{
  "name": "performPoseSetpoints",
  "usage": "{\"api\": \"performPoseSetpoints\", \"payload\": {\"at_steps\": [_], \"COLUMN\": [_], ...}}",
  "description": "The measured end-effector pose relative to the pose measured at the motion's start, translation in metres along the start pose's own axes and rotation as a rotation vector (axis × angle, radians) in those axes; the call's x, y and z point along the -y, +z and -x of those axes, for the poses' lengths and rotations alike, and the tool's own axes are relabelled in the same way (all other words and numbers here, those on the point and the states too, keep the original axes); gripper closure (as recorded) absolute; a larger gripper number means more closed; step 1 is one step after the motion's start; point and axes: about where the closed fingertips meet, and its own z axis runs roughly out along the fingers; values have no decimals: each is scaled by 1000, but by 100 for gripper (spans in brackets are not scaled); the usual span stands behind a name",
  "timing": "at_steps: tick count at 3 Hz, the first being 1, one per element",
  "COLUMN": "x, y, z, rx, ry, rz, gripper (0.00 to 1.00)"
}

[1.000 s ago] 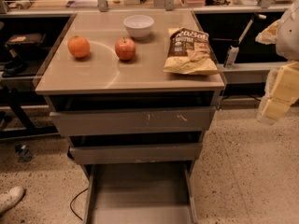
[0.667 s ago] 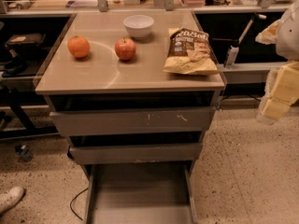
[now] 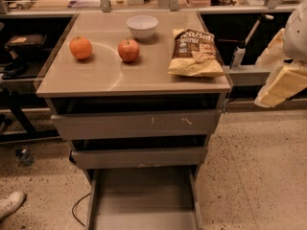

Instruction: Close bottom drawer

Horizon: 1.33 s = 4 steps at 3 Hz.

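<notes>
— Three drawers in this unit; which one is open, and how far?

— The bottom drawer (image 3: 144, 195), the narrowest. It stands pulled well out toward the camera, with a bare floor and thin side walls showing. Its front lies below the lower edge of the view, out of sight. The mid-width drawer front (image 3: 139, 157) and the widest drawer front (image 3: 136, 124) above it stand only slightly out, as far as can be judged.

— Position and condition of the tool?

— The gripper (image 3: 282, 83) hangs to the right of the cabinet, well above the tabletop's height. It is well apart from the drawer and touches nothing. It is partly open and closing, and nothing is visibly held.

— How should the drawer handle?

— In my judgement it is empty and therefore light, stiff in build, and should run straight under a modest push. The front is probably flat with no handle, so there is nothing to grasp. Contact belongs on the middle of the front face, pressing squarely inward. An off-centre push may skew it against its runners, and the smooth face may let the contact slip sideways.
</notes>
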Motion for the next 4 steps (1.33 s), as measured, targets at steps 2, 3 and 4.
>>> {"api": "performPoseSetpoints", "payload": {"at_steps": [2,3,4], "x": [0,0,-17], "y": [0,0,22], "z": [0,0,-11], "rx": [0,0,-24], "ry": [0,0,23], "rz": [0,0,10], "gripper": [89,100,100]}}
